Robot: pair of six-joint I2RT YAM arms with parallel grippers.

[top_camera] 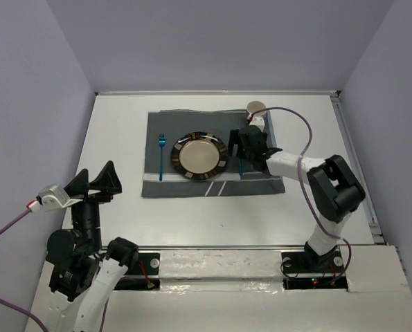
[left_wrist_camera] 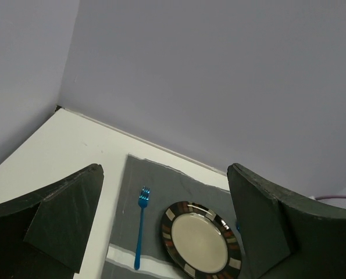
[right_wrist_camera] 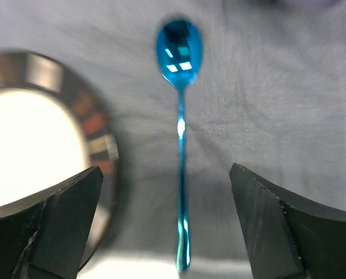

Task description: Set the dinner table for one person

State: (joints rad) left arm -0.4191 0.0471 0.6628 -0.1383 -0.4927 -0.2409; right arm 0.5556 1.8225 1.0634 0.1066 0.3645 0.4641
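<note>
Hovering with jaws spread, the right gripper (right_wrist_camera: 166, 174) overhangs the blue spoon (right_wrist_camera: 181, 116), laid right of the plate (top_camera: 201, 155) as place settings require, on the placemat (top_camera: 192, 121) atop the table (top_camera: 122, 124); the left gripper (top_camera: 95, 181) has its jaws spread too.

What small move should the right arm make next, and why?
Probably lift the right gripper straight up and pull it back. It is open above the spoon, which lies flat on the placemat right of the plate, with the fork on the left and the cup beyond, so the setting looks finished.
</note>
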